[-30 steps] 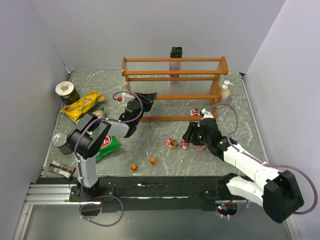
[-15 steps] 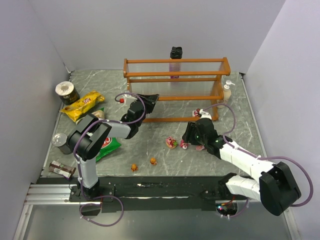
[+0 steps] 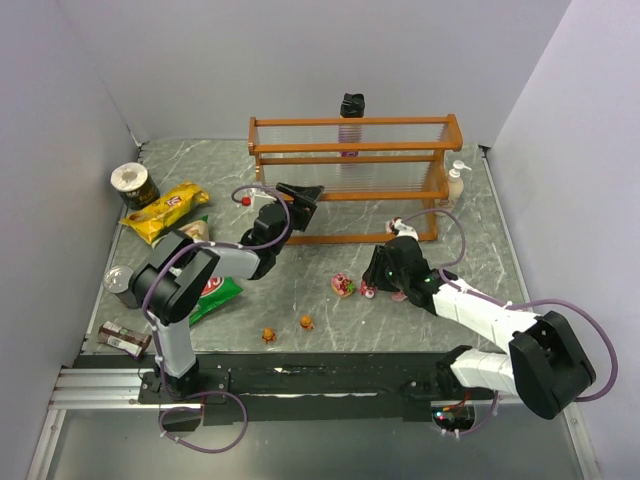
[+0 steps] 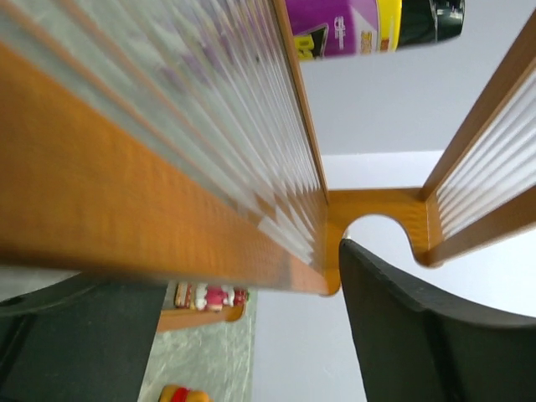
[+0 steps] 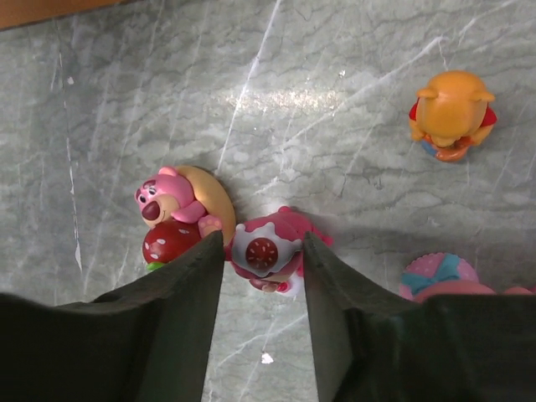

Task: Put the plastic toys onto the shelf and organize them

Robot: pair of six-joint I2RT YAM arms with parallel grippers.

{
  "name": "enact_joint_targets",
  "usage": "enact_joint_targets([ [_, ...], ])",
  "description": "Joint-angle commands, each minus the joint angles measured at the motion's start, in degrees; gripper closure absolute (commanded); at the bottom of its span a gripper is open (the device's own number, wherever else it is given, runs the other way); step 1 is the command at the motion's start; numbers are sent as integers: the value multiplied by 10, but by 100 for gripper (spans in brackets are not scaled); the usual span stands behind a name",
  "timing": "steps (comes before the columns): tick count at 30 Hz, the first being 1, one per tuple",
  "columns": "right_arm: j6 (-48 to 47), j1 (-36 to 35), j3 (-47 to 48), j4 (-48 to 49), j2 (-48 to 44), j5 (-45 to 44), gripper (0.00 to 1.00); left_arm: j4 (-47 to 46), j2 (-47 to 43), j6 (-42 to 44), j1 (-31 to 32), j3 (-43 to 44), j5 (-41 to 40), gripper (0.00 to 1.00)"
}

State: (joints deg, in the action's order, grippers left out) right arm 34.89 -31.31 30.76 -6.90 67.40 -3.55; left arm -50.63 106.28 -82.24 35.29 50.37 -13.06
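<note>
The shelf [image 3: 350, 148] stands at the back of the table. My left gripper [image 3: 302, 198] is open and empty at its lower left front; the wrist view is filled by its wooden rail [image 4: 126, 201], with my gripper [image 4: 251, 276] just under it. My right gripper [image 3: 376, 274] is open, with its fingers close on either side of a pink toy with a white top [image 5: 265, 251]. A pink bear toy with a strawberry [image 5: 176, 213] touches the left finger. An orange toy [image 5: 452, 113] and another pink toy [image 5: 440, 276] lie nearby. Two orange toys [image 3: 268, 334] [image 3: 306, 322] lie near the front.
A yellow chip bag [image 3: 165, 210], a green and red bag [image 3: 218, 290] and cans [image 3: 133, 183] [image 3: 118, 283] [image 3: 125, 338] sit on the left. A soap bottle [image 3: 453, 183] stands at the shelf's right end. A pink toy [image 3: 392, 222] lies by the shelf's right foot.
My right gripper has moved slightly down over the pink toys and now straddles one. My left gripper has edged right, and the shelf has shifted slightly right.
</note>
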Motion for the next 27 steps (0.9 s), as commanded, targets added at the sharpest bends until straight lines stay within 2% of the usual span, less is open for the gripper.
enact_joint_targets([
  [1, 15, -6, 18, 15, 7, -14, 57, 1, -41, 1, 17, -13, 45, 12],
  [3, 18, -6, 15, 17, 6, -18, 63, 1, -55, 7, 18, -20, 51, 10],
  [6, 19, -6, 10, 21, -2, -25, 78, -2, -74, 16, 20, -34, 59, 9],
  [7, 19, -6, 9, 22, -3, -28, 88, -2, -80, 18, 22, -39, 59, 9],
  [10, 15, -6, -2, 40, -10, -30, 100, 11, -113, 25, 32, -67, 58, 9],
  [19, 17, -9, -17, 45, -29, -48, 100, 79, -219, 70, 47, -143, 44, 6],
  [21, 12, -9, -12, 27, -51, -50, 94, 98, -238, 96, 47, -149, 52, 5],
  [22, 8, -11, -11, 10, -60, -49, 84, 108, -245, 108, 47, -147, 62, 5],
  [24, -7, -12, -11, 0, -90, -45, 69, 135, -265, 141, 47, -146, 74, 4],
  [25, -13, -12, -12, -7, -99, -27, 53, 146, -272, 155, 47, -147, 82, 4],
  [27, -42, -14, -18, -5, -116, 5, 42, 163, -291, 186, 46, -151, 94, 2],
])
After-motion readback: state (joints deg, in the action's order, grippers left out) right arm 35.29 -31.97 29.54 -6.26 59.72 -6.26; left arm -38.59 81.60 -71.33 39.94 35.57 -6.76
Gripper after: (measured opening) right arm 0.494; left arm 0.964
